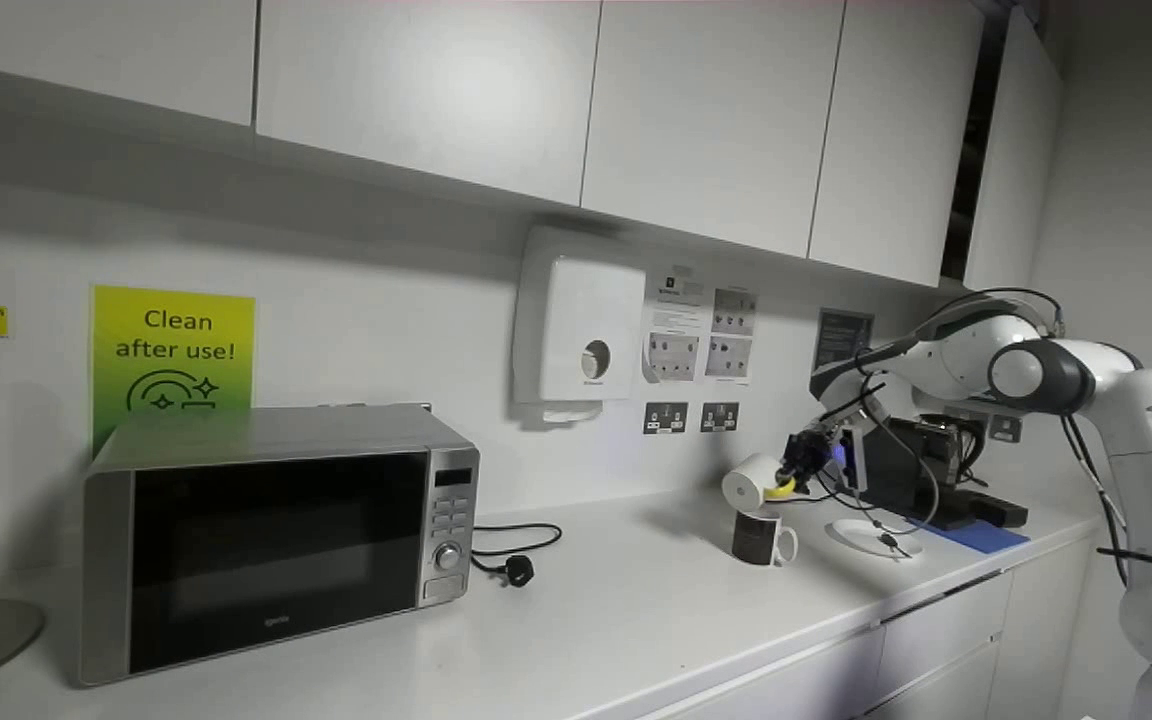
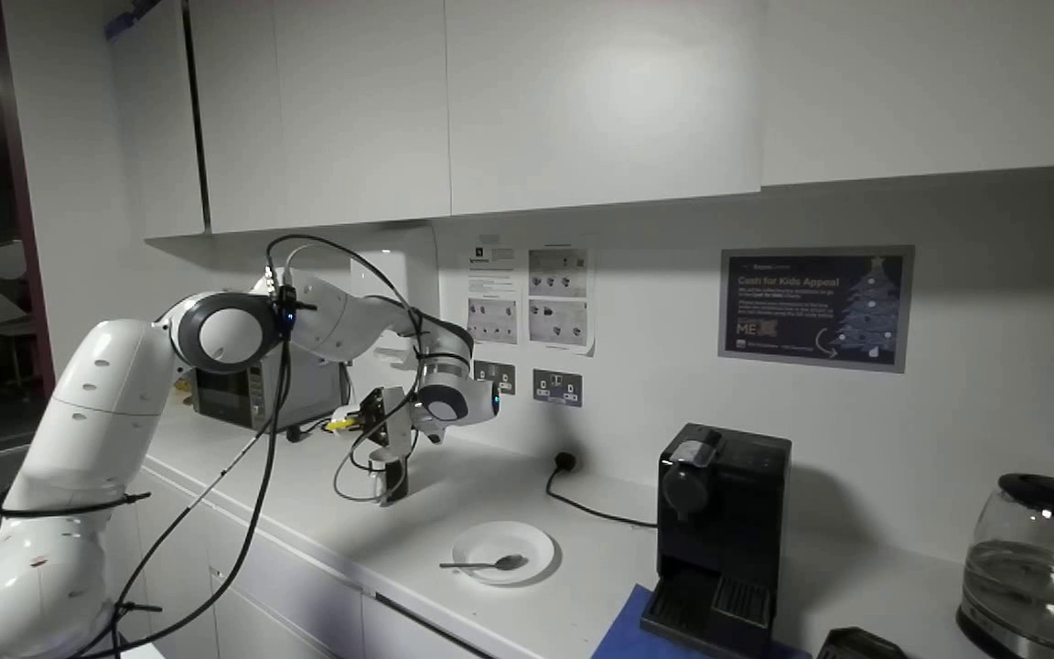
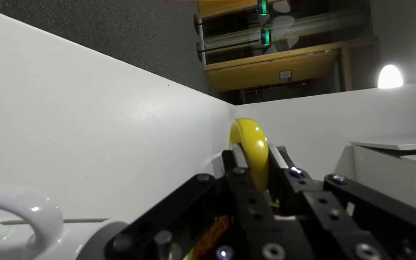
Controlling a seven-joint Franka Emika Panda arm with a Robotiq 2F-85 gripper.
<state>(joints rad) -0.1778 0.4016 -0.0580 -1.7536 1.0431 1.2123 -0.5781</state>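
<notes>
A black two-finger gripper (image 3: 254, 159) is clamped on the glossy, curved yellow handle (image 3: 250, 135) of a white round-bodied mug (image 1: 748, 481), held clear of a white worktop (image 1: 586, 620). From where I stand, the mug lies just beyond the fingertips, its long axis tipped well away from upright; whether the round end on show is mouth or base, I cannot tell. What matters is an upright black-and-white mug (image 1: 754, 541) close by: lower than the jaws, underneath in an exterior view, its white handle (image 3: 47, 218) at the lower left of the wrist view; whether the two touch is unclear. Farther along rests a round white plate (image 2: 483, 536) bearing a metal spoon (image 2: 510, 562), then a black coffee machine (image 2: 733, 513); well apart, the opposite way, stands a silver microwave (image 1: 281, 550).
</notes>
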